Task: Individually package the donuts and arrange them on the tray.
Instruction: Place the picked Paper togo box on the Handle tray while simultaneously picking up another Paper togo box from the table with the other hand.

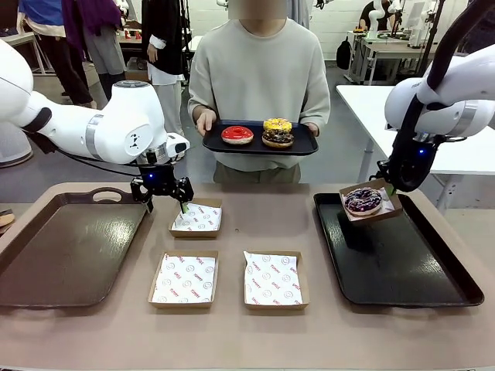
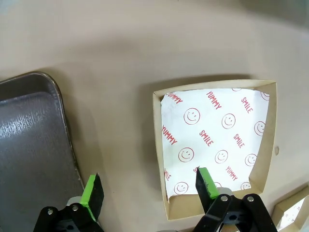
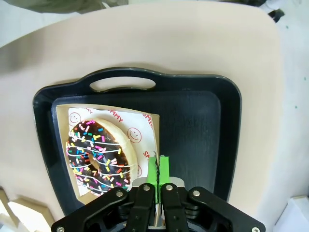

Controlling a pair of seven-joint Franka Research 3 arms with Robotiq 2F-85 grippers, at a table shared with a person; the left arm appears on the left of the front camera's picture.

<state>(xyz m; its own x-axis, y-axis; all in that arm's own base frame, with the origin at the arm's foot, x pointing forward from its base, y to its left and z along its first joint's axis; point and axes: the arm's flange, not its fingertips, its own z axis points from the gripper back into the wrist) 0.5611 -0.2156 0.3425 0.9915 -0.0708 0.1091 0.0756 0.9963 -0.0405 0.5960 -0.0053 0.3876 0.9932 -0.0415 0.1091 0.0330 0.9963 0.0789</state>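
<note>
Now holds the left jaws wide open, low over the tabletop (image 1: pixel 247 232), with nothing between them. Places one green pad (image 2: pixel 206 182) above the printed paper of the far cardboard box (image 1: pixel 196 217) and the other above bare tabletop, between that box and the brown tray (image 1: pixel 69 247). Grips with the right jaws, pads pressed together, the edge of the held box (image 1: pixel 387 205), tilted and a little above the black tray (image 1: pixel 398 267). Carries in that box the dark brown donut (image 1: pixel 363 200) with white lines and coloured sprinkles, lying on smiley-printed paper. Has two near boxes (image 1: pixel 184 278), paper-lined and empty, side by side toward the front edge. Across the tabletop, shows a person holding a small dark tray (image 1: pixel 305 147) in both hands. Bears on it the red donut (image 1: pixel 237 134) at the left, and just beside it the yellow donut (image 1: pixel 277 124) stacked on the chocolate donut (image 1: pixel 277 139).
</note>
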